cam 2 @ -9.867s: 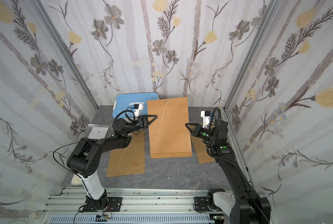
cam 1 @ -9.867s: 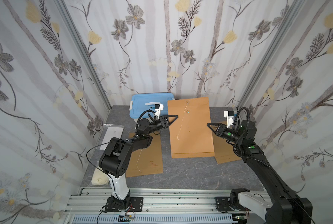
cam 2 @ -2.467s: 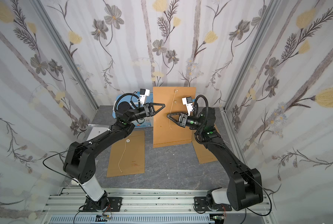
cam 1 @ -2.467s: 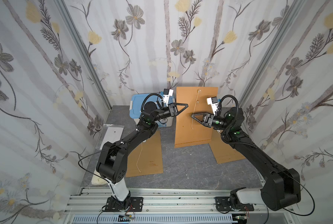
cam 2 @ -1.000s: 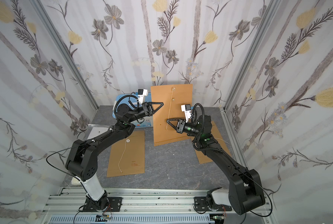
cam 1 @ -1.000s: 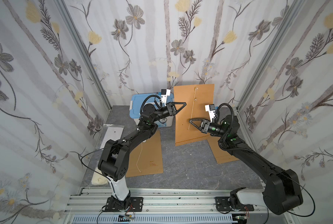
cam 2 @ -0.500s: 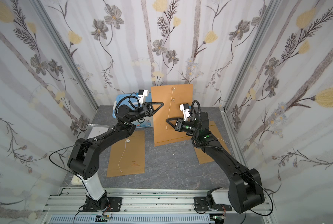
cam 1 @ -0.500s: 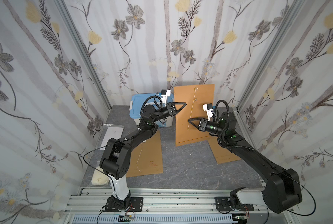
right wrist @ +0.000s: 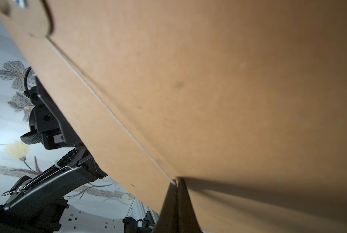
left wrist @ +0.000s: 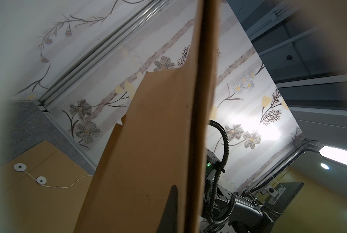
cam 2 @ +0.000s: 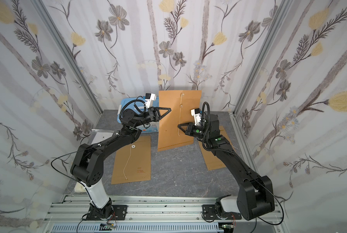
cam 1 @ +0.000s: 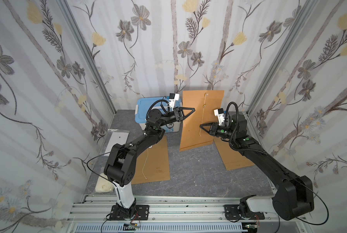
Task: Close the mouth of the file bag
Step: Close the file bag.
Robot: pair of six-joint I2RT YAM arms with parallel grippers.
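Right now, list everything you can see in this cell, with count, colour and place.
upright file bag: 1, kraft brown, held up at the middle rear of the table
closure string: 1, white, hanging down that bag's face
flat file bags: 2, kraft brown, lying on the table, one on each side of the upright one
storage box: 1, blue lid, back left corner
plastic sleeve: 1, clear with a white sheet, along the left wall
cream lump: 1, off-white, by the left arm's base
table: 1, grey marbled
left gripper: black, shut on the upright bag's left edge
right gripper: black, shut, tip at the bag's face near the string
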